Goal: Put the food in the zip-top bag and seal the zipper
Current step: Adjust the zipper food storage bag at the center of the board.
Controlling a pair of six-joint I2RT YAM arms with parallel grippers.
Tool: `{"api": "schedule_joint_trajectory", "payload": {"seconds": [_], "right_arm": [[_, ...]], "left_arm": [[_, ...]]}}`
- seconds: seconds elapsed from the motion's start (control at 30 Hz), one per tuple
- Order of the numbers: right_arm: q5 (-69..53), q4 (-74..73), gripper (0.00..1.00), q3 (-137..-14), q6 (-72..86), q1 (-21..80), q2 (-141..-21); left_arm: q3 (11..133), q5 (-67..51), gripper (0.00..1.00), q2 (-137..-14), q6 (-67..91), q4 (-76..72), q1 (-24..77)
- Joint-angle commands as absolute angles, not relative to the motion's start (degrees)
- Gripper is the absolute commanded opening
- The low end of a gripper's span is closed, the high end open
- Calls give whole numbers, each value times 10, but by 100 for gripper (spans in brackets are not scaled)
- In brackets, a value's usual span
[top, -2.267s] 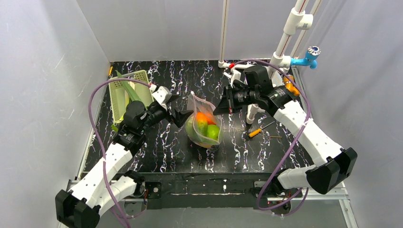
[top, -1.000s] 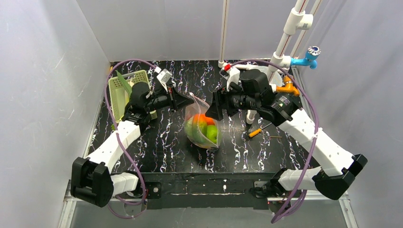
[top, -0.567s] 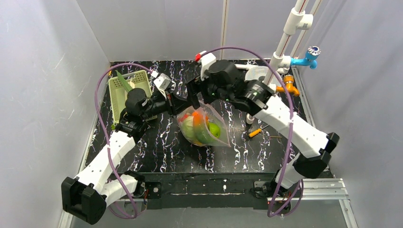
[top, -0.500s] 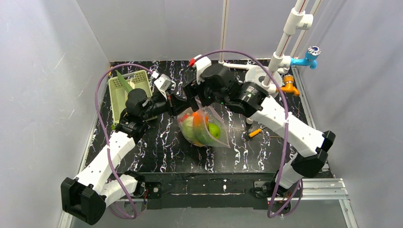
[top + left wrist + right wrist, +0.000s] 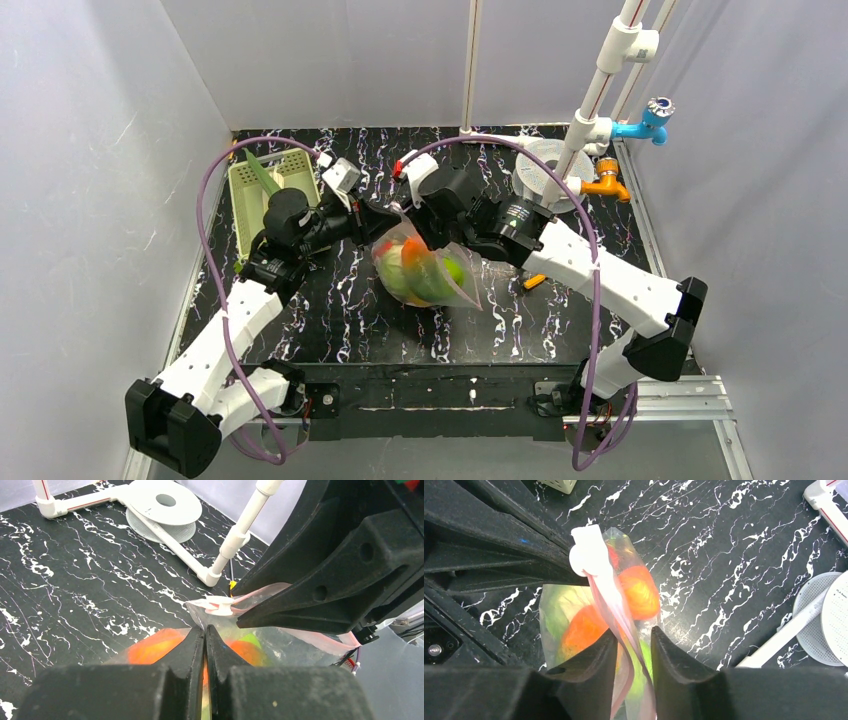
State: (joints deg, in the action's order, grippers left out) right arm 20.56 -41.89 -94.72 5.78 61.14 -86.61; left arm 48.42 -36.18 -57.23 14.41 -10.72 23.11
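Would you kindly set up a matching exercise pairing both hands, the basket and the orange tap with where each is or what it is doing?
Things:
1. left hand
2. right hand
3. basket
4. orange tap

Places or states:
A. at the far right
B. open, astride the pink strip of the bag
C. at the far left
D. shut on the bag's edge

Pairs: 1-D, 2-B, 3-C, 4-A.

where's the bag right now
Top view: the zip-top bag sits mid-table between the arms, its mouth pinched by the left claw while the right claw straddles the zipper.
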Motion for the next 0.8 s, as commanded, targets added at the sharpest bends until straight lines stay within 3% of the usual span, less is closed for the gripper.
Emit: {"api": "schedule_joint_trajectory", "payload": {"seconds": [0.0,0.1,0.17,0.33,0.4,0.5,0.63,0.77], "right_arm": [[201,-372,29,-949,59,612,-850],[139,-350,2,-941,65,602,-839],[17,-328,1,-924,73,572,-819],[-310,-259,1,-856,95,469,-785],[-343,-269,1,-856,95,457,-784],[-360,-277,1,-847,89,454,-772],[-420,-259,1,-829,98,431,-753],[-460,-261,1,-829,100,420,-756]], "left_arm": [[489,-368,0,-550,144,-136,234],[492,-395,0,-559,133,-134,234],[503,-414,0,-566,117,-116,234],[517,-509,47,-596,112,-113,232],[518,-546,61,-606,121,-128,228],[507,-586,74,-606,142,-172,217],[484,-644,82,-599,182,-255,206],[472,-700,80,-611,246,-347,206]]}}
